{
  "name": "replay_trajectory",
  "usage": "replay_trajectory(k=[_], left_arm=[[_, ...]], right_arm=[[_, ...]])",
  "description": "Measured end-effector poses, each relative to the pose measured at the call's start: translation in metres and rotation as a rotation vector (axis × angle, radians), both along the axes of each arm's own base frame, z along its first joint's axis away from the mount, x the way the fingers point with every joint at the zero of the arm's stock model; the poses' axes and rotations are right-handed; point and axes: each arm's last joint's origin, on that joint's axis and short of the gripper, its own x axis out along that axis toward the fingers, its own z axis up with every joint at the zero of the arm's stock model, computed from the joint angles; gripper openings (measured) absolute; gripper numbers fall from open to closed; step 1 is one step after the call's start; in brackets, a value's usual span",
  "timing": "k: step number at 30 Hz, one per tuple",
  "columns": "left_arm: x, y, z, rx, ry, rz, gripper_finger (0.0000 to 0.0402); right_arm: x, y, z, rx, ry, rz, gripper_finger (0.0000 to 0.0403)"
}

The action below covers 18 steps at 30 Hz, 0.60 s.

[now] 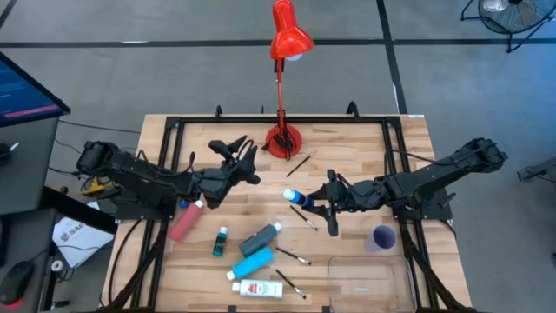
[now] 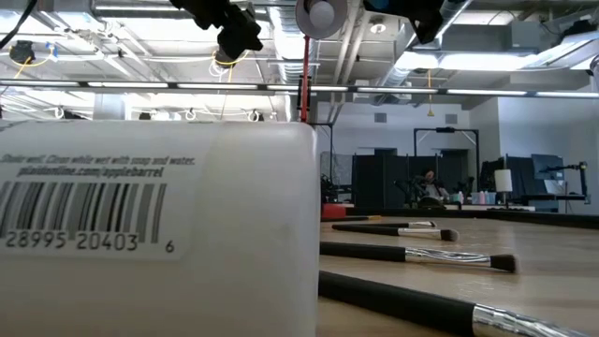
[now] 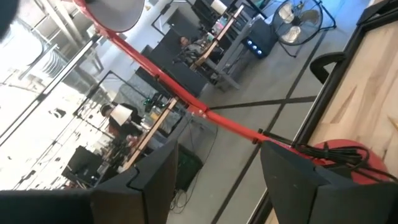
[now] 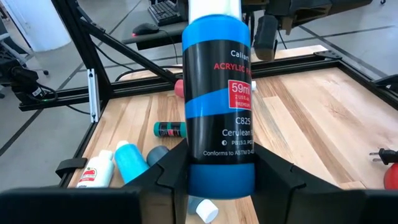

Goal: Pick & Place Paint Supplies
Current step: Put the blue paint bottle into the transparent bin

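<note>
While the left gripper waits raised with jaws apart and empty, the right gripper clamps a blue bottle for placing.

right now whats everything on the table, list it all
lamp: 1, red, back middle
blue bottle: 1, blue with black label, held in right gripper
pink tube: 1, pink-red, left
green bottle: 1, small, front left
teal tube: 1, front middle
dark grey tube: 1, front middle
white tube: 1, front edge
brushes: several, dark, scattered
cup: 1, lilac, right
tray: 1, clear, front right
left gripper: open, empty
right gripper: shut on bottle
</note>
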Motion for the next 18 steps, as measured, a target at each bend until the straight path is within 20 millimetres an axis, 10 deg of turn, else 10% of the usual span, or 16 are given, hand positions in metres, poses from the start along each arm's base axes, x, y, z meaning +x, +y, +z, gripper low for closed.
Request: replay_trajectory(k=[10, 18], left_arm=[[0.008, -0.003, -0.004, 0.220, 0.344, -0.225, 0.0204], [0.036, 0.008, -0.061, 0.444, 0.947, -0.119, 0.0204]], right_arm=[[0.001, -0.008, -0.003, -0.030, 0.036, -0.023, 0.0125], [0.001, -0.010, -0.006, -0.056, 0.072, -0.023, 0.0124]])
